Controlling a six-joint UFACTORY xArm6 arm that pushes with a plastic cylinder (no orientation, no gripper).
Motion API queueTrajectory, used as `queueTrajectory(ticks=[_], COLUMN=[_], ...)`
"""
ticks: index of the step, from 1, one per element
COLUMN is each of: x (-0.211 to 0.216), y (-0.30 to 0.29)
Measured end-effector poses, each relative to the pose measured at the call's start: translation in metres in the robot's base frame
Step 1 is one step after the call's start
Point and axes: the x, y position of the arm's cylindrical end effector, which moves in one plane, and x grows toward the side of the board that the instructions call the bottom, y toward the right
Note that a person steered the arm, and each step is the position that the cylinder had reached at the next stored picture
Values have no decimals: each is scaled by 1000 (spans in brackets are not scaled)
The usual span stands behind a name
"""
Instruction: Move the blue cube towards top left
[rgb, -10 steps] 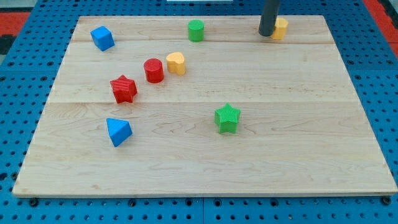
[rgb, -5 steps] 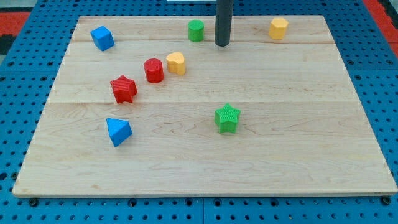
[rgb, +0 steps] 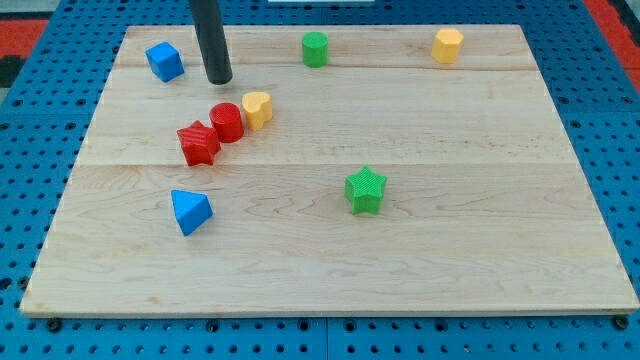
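Note:
The blue cube (rgb: 164, 61) sits near the board's top left corner. My tip (rgb: 220, 79) is just to the cube's right and a little lower, with a small gap between them. The dark rod rises from the tip out of the view's top. Below the tip, a red cylinder (rgb: 227, 121) stands between a red star (rgb: 198, 143) and a yellow block (rgb: 257, 109), all three close together in a diagonal row.
A green cylinder (rgb: 315, 48) and a yellow hexagonal block (rgb: 448, 45) stand along the top edge. A green star (rgb: 365, 190) is right of centre. A blue triangular block (rgb: 190, 211) is at the lower left. The wooden board (rgb: 480, 250) lies on a blue pegboard.
My tip has swept from the top right across the top to beside the blue cube. The red cylinder and the nearby yellow block have shifted left and down, toward the red star.

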Motion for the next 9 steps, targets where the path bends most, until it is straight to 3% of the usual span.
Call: queueTrajectory(ticks=[3, 8, 9], x=[-5, -13, 24], y=[-89, -81, -45])
